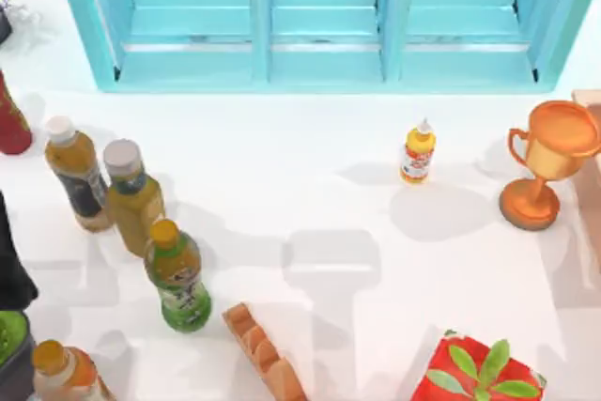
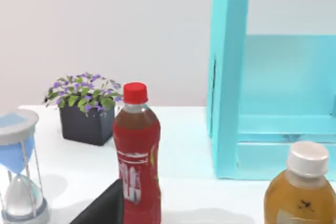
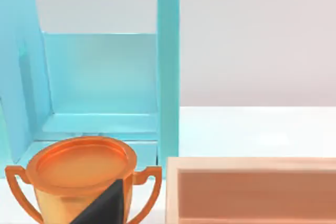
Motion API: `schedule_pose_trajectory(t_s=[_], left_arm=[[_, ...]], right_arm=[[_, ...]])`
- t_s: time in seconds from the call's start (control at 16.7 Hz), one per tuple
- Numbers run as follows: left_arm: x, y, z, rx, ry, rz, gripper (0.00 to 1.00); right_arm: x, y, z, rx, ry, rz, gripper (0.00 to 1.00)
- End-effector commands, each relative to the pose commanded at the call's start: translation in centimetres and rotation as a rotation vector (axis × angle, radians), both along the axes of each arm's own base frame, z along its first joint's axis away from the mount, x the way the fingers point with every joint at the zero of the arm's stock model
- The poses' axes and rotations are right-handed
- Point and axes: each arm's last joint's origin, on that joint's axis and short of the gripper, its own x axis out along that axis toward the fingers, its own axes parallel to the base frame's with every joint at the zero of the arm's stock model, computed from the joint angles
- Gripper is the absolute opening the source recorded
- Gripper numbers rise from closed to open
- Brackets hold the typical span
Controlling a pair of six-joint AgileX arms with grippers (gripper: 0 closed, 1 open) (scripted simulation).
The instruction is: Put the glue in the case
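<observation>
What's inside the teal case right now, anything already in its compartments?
The teal case shows three open compartments from above, with bare floors in view. The glue stands upright on the table in front of it. The compartments' upper parts are cut off by the frame.

White table (image 1: 310, 194) under soft light, plain pale wall (image 2: 105, 24) behind.

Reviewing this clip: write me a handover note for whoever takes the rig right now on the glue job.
Hands: a dark part of the left hand shows by the red bottle; a dark part of the right hand shows in front of the trophy. Neither holds anything.
Things: the glue stands upright on the table, right of centre, in front of the turquoise case and left of the trophy.
Done: nothing yet; glue untouched.
Left: grasp the glue, probably with the right arm, and set it in a case compartment.
</observation>
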Motion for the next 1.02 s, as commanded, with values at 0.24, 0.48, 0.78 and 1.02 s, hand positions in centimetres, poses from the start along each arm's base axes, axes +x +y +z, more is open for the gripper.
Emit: schedule_pose_trajectory(t_s=[0.24,0.48,0.78,1.02], left_arm=[[0.0,0.0,0.0,0.000,0.000,0.000,1.00],[0.0,0.0,0.0,0.000,0.000,0.000,1.00],[0.0,0.0,0.0,0.000,0.000,0.000,1.00],[0.0,0.0,0.0,0.000,0.000,0.000,1.00]], right_arm=[[0.1,0.2,0.5,0.011,0.005,0.001,1.00],[0.9,1.4,3.4,0.064,0.031,0.015,1.00],[5.1,5.7,6.9,0.120,0.136,0.069,1.00],[9.4,12.7,5.7,0.115,0.255,0.139,1.00]])
